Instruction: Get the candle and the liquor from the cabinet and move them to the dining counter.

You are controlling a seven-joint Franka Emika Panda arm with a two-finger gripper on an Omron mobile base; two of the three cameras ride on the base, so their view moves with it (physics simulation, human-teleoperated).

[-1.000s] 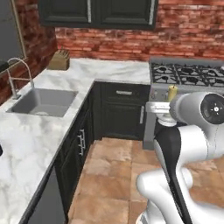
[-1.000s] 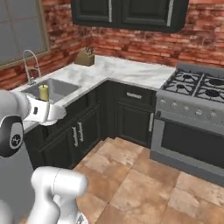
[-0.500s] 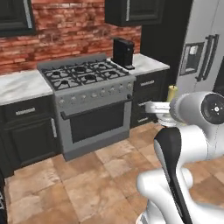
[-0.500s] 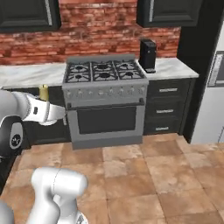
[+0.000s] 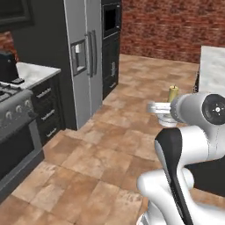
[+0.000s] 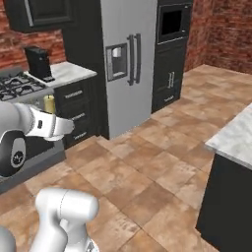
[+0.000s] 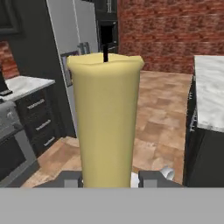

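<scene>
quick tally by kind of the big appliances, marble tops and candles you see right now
fridge: 1
wall oven: 1
stove: 1
marble tops: 2, the dining counter and the worktop
candle: 1
total: 6

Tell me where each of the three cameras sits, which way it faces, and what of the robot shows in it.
Left base view: behind the arm on its left, facing the tiled floor, the fridge and the dining counter; the arm rises lower right, holding the candle.
Right base view: behind on the right, facing the same fridge and counter; the arm rises at left.
Hand view: on the hand, looking along the gripper at the candle.
All three share the candle, fridge and counter.
</scene>
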